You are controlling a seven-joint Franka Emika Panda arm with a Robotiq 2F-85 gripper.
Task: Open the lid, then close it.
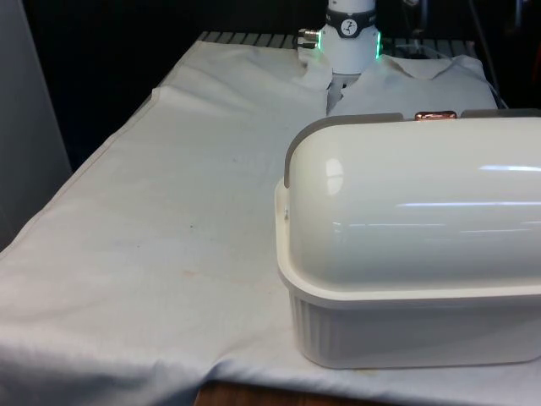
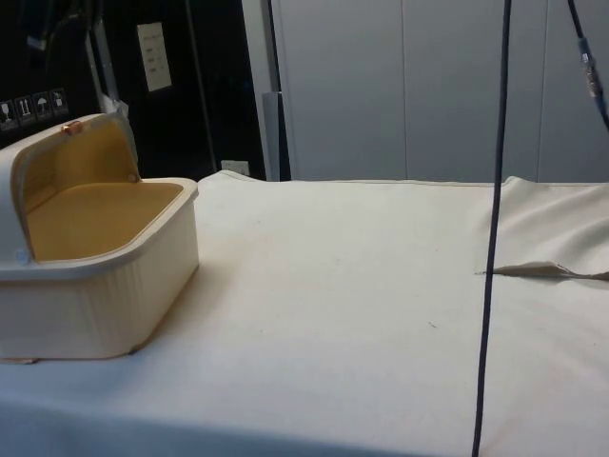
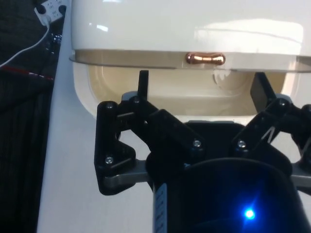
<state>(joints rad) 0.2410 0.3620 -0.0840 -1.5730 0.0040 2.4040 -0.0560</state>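
Note:
A cream bread box [image 1: 406,330] stands at the table's near end, on the front view's right, with its back to that camera. Its domed lid [image 1: 423,194] is rolled up and back, leaving the mouth open onto a yellowish inside [image 2: 95,214]. A small copper handle [image 3: 205,58] sits on the lid's raised front edge [image 2: 71,127]. In the wrist view my gripper [image 3: 200,87] is open in front of the mouth, below the handle. Its two black fingertips [image 3: 143,82] stand wide apart with nothing between them and touch neither the lid nor the box.
The white cloth [image 1: 194,194] stretches from the box to the robot's base [image 1: 348,38]. A dark cable [image 2: 493,219] hangs down in the side view, near a fold in the cloth [image 2: 542,271]. A white cable [image 3: 29,41] lies off the table's edge.

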